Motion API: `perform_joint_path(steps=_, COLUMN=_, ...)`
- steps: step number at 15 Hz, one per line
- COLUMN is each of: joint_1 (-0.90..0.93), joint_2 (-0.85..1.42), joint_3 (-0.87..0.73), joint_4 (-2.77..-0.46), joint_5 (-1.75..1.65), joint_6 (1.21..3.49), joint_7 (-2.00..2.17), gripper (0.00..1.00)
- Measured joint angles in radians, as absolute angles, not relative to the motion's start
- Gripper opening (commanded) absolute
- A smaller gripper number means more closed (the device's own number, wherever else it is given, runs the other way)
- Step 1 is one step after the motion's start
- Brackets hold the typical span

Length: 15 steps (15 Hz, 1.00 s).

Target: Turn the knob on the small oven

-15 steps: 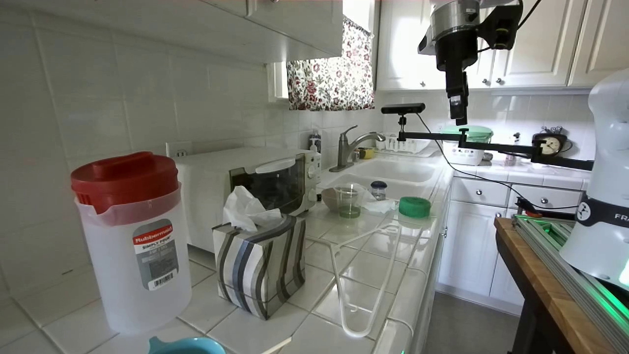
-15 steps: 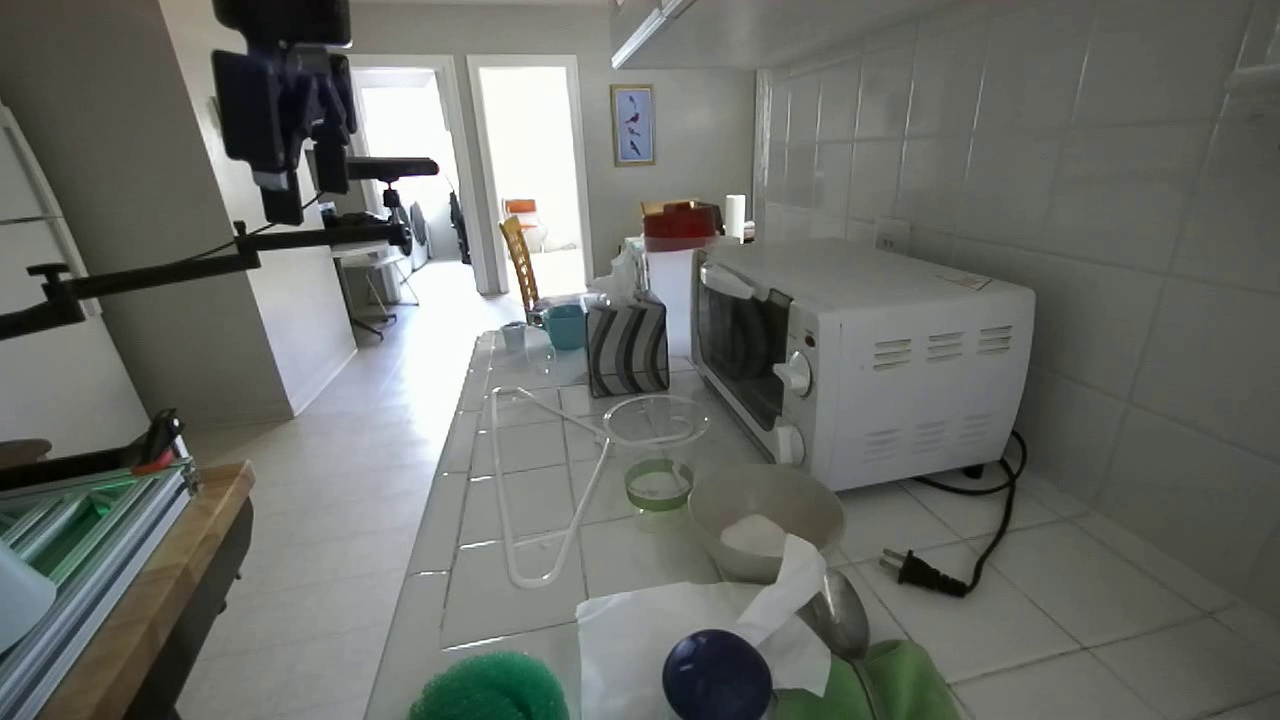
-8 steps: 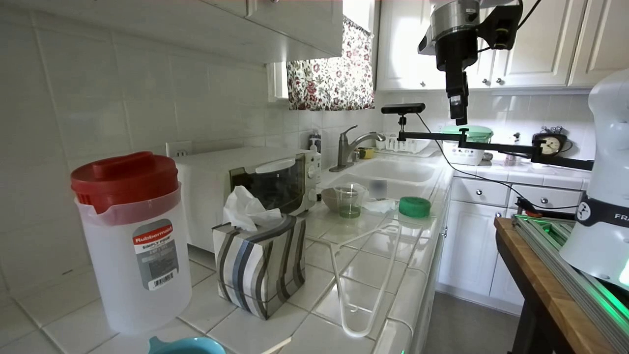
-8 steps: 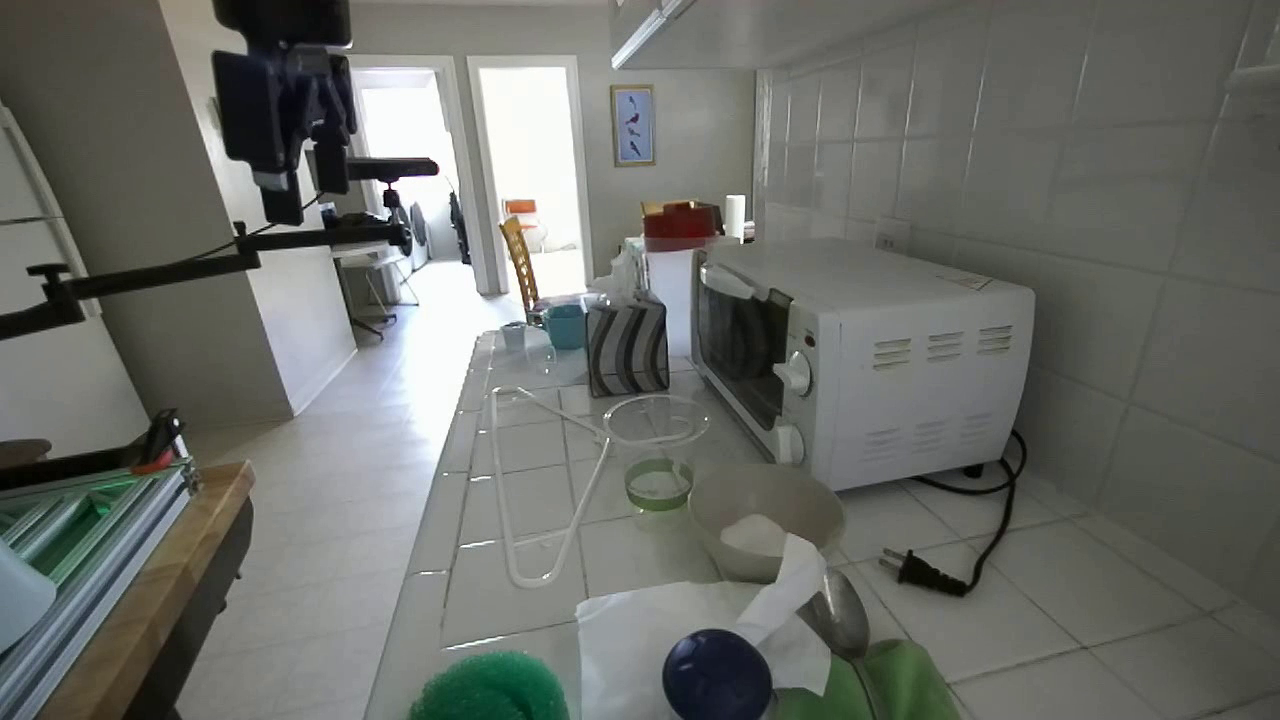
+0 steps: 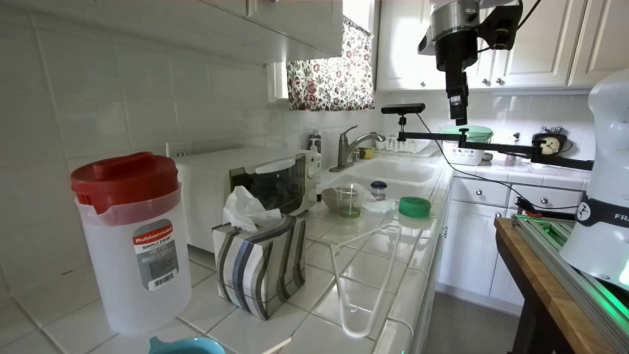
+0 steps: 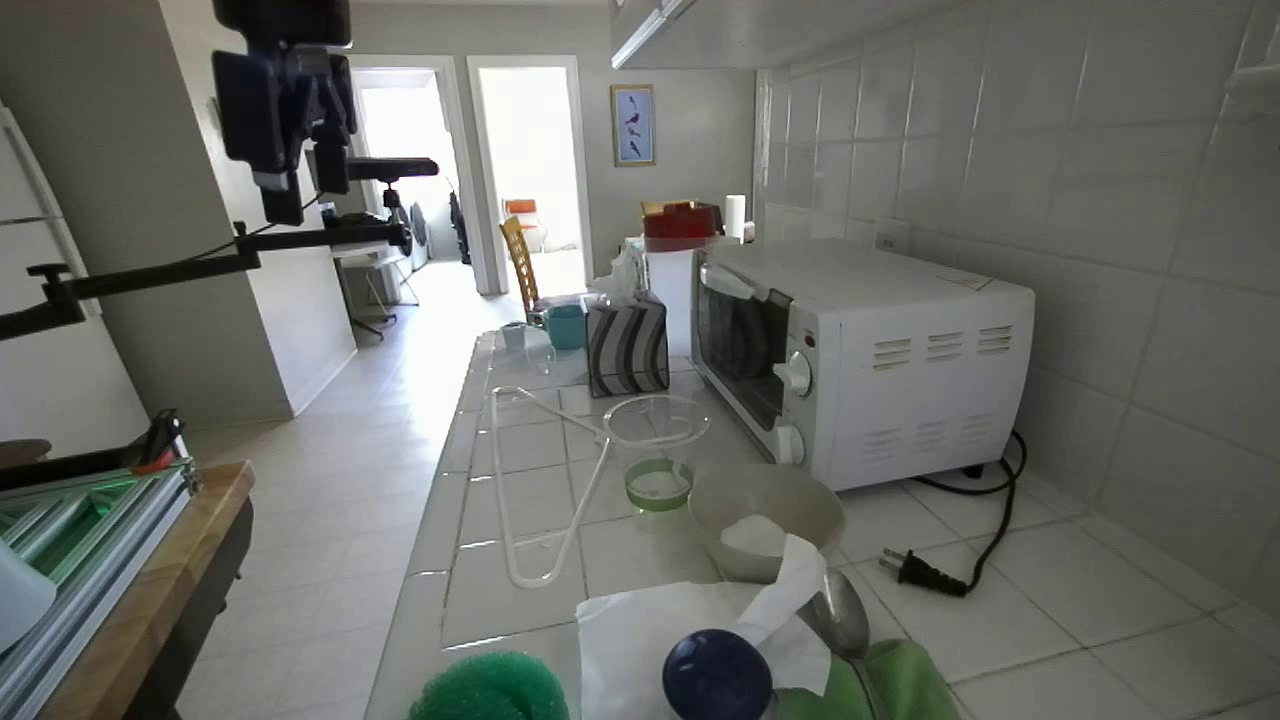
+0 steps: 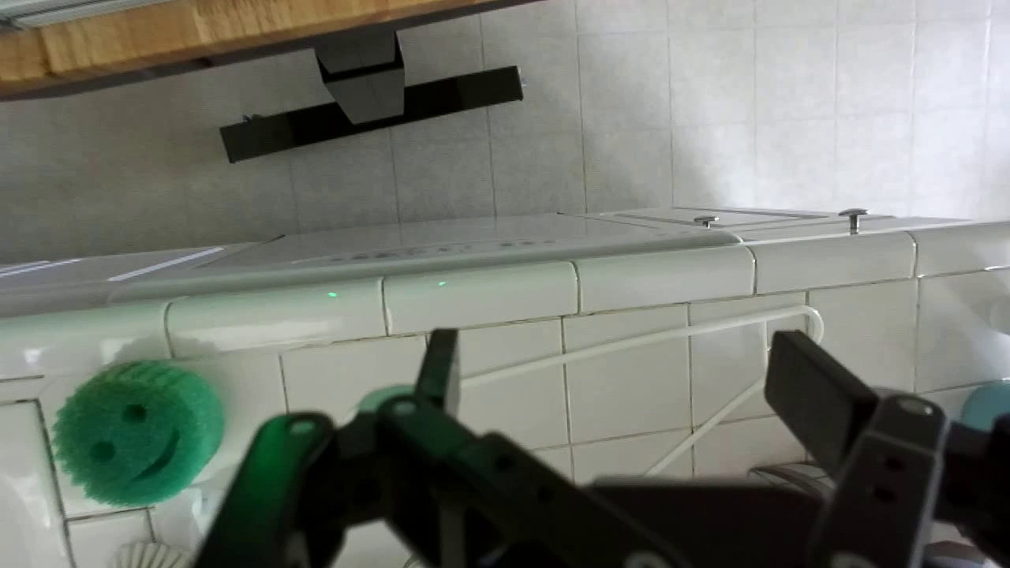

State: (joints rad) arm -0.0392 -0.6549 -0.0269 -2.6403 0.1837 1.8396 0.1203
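The small oven is a white box with a dark glass door, standing on the tiled counter against the wall. It also shows in an exterior view, partly behind a tissue box. On its front panel I see a white upper knob and a white lower knob. My gripper hangs pointing down, high and well away from the oven, on the open-floor side of the counter. In the wrist view the gripper has its fingers wide apart with nothing between them. The oven is out of the wrist view.
On the counter stand a red-lidded jug, a striped tissue box, a clear cup, a bowl, a white bent frame and a green scrubber. A black camera arm extends below the gripper. A cabinet overhangs the oven.
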Motion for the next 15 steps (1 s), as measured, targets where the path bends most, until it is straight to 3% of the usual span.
perform_joint_path(steps=6, joint_1=-0.056, joint_2=-0.648, joint_3=-0.027, joint_4=-2.637, joint_5=0.15, joint_6=1.868, joint_7=0.12, gripper=1.0)
perform_joint_path(steps=15, joint_1=-0.187, joint_2=-0.604, joint_3=-0.109, joint_4=-2.617, joint_5=0.087, joint_6=2.167, joint_7=0.116, gripper=1.0)
